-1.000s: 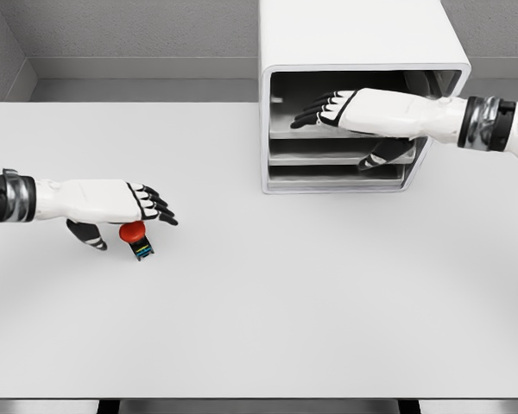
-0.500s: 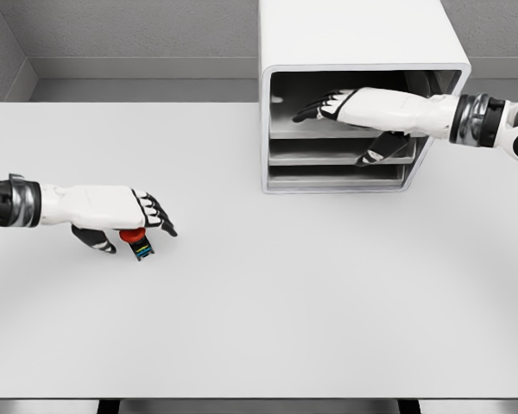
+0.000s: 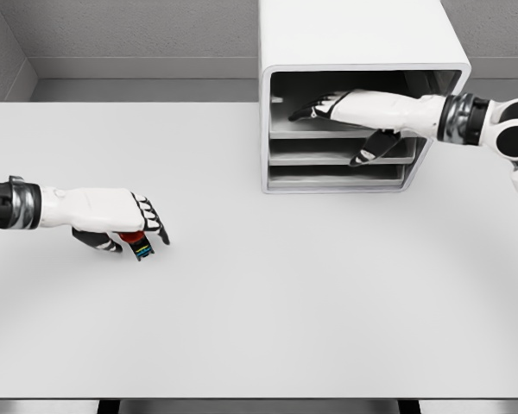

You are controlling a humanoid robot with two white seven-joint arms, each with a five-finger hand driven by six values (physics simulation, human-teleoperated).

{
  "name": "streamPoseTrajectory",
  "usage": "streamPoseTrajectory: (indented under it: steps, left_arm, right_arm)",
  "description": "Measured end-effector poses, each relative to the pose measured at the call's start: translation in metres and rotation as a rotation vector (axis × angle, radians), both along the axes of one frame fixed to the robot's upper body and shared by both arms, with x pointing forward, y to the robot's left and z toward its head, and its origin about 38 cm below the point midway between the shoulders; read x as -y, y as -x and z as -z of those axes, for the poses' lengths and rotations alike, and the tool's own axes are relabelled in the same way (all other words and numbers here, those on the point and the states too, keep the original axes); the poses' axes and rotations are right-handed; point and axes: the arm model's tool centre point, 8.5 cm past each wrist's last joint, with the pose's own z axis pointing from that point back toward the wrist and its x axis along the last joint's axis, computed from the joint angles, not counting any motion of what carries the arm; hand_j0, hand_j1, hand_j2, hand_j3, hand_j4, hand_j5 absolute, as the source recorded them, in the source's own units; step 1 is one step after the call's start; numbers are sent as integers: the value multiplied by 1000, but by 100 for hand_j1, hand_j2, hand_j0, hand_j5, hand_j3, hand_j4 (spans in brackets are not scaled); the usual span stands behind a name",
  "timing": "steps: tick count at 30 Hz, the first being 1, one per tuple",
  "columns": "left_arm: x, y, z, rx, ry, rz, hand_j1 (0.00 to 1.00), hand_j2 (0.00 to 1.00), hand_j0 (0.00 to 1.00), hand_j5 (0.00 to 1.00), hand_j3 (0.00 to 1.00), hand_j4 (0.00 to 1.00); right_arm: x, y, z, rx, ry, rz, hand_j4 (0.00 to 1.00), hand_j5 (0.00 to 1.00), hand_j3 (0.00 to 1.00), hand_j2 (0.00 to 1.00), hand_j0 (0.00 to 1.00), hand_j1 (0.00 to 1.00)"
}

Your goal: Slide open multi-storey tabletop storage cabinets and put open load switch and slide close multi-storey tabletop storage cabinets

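Note:
The load switch point(image 3: 139, 244), a small dark block with a red knob and coloured stripes, stands on the white table point(image 3: 268, 293) at the left. My left hand point(image 3: 125, 226) covers it from above, fingers curled down around it, thumb below. The white storage cabinet point(image 3: 358, 90) stands at the back right, its open front showing three shelves. My right hand point(image 3: 332, 110) reaches into the top compartment with fingers extended, thumb hanging over the middle shelf front.
A grey wall runs behind the table. The table's front edge lies at the bottom of the view. The cabinet's lower shelves point(image 3: 337, 177) look bare.
My left hand has lowered and closed over the load switch, hiding most of its red knob. My right hand has pushed slightly deeper and higher into the top compartment.

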Motion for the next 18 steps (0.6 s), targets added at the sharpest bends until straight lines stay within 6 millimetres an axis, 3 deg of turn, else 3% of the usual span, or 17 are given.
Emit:
streamPoseTrajectory:
  steps: [13, 18]
  left_arm:
    - [-2, 1, 0, -1, -7, -1, 45, 45, 45, 45, 45, 45]
    - [-2, 1, 0, -1, -9, -1, 41, 41, 41, 41, 41, 41]
  right_arm:
    - [8, -8, 13, -30, 18, 41, 100, 100, 100, 100, 100, 100]
    - [7, -7, 12, -26, 23, 37, 100, 100, 100, 100, 100, 100]
